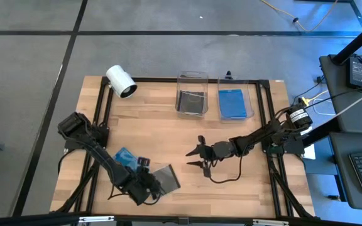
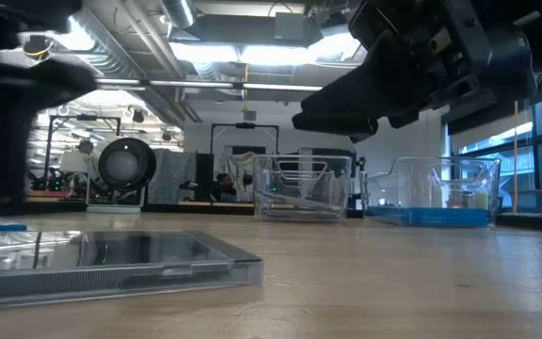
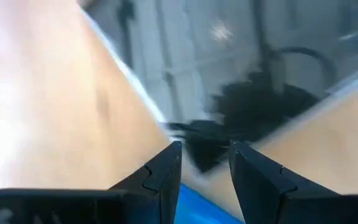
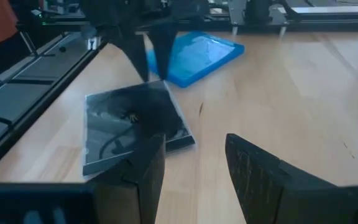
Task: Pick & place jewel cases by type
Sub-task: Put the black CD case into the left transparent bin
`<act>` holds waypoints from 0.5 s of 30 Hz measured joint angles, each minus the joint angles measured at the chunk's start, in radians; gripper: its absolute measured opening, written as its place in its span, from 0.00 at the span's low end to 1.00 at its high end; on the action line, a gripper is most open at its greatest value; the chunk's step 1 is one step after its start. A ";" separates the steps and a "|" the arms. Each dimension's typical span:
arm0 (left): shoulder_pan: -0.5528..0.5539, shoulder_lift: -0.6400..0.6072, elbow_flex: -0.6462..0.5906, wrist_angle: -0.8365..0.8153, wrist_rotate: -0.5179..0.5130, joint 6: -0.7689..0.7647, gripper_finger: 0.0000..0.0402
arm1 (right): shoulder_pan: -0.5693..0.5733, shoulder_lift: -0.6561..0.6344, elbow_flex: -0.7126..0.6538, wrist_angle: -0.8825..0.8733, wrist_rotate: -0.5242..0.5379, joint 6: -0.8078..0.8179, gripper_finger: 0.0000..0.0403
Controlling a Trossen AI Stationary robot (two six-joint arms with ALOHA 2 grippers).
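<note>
A dark jewel case [image 1: 166, 177] lies flat on the table near the front edge; it also shows in the right wrist view [image 4: 132, 124] and the low view [image 2: 111, 264]. A blue jewel case [image 1: 124, 156] lies flat just behind it [image 4: 197, 53]. My left gripper [image 1: 148, 183] points down where the two cases meet, its fingers [image 4: 138, 56] a little apart. My right gripper [image 1: 192, 157] is open and empty above the table's middle, facing the dark case. The left bin [image 1: 191, 94] holds a dark case, the right bin [image 1: 235, 100] a blue one. My left gripper's fingertips [image 4: 163, 71] stand at the dark case's far edge [image 4: 157, 84], beside the blue case's near corner. I cannot tell whether they touch either case. Both cases lie flat on the table.
The two clear bins stand side by side at the table's far edge. A white cylindrical camera [image 1: 121, 81] lies at the far left corner. A black frame rail [image 1: 266, 125] runs along the table's right side. Bare wood lies between my right gripper and the bins.
</note>
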 joint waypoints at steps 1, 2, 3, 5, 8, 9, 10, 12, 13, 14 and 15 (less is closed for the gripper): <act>0.008 0.000 0.000 0.003 -0.046 0.035 0.32 | 0.000 0.000 0.001 -0.003 0.000 -0.001 0.43; 0.018 0.000 0.000 0.007 -0.099 0.069 0.32 | 0.000 0.000 0.002 -0.008 0.000 -0.004 0.43; 0.030 0.000 0.000 0.010 -0.142 0.099 0.32 | 0.000 0.000 0.002 -0.019 0.000 -0.014 0.43; 0.055 -0.001 0.000 0.004 -0.161 0.144 0.32 | 0.000 0.000 0.002 -0.044 0.001 -0.031 0.43; 0.068 -0.026 0.000 -0.022 -0.046 0.131 0.32 | 0.000 0.000 0.002 -0.065 0.000 0.007 0.43; 0.070 -0.034 0.001 -0.019 -0.002 0.104 0.32 | 0.000 0.000 0.002 -0.066 -0.003 0.026 0.43; 0.068 -0.040 0.001 -0.019 0.034 0.074 0.32 | 0.000 0.000 0.002 -0.067 -0.010 0.032 0.43; 0.061 -0.054 0.002 -0.024 0.084 0.034 0.32 | 0.000 0.000 0.002 -0.069 -0.025 0.023 0.43; 0.055 -0.056 0.009 -0.035 0.094 0.029 0.32 | 0.000 0.000 0.002 -0.069 -0.025 0.011 0.43; 0.047 -0.057 0.017 -0.048 0.100 0.027 0.32 | 0.000 0.000 0.002 -0.068 -0.025 0.002 0.43; 0.037 -0.057 0.025 -0.068 0.101 0.027 0.32 | -0.001 -0.001 0.002 -0.068 -0.025 -0.002 0.43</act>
